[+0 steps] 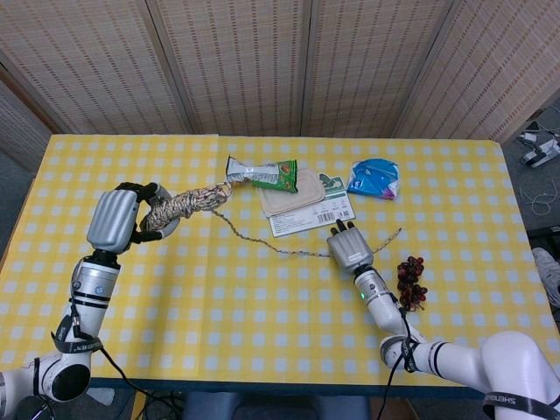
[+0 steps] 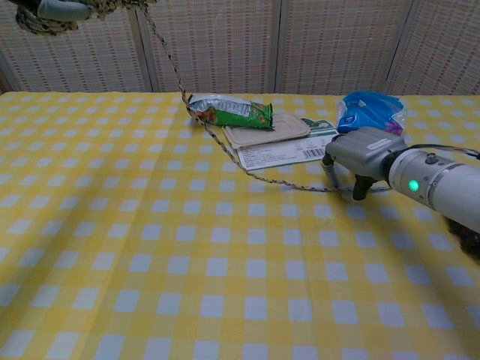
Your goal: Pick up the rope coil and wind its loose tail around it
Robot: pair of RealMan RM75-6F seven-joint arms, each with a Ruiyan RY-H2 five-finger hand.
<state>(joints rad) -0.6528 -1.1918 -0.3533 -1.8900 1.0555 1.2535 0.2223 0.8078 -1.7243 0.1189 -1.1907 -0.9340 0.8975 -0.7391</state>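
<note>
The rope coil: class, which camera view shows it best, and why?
The head view: the whole rope coil shows in the left hand, raised off the table. The chest view catches only its lower edge, cut off at the top left corner.
</note>
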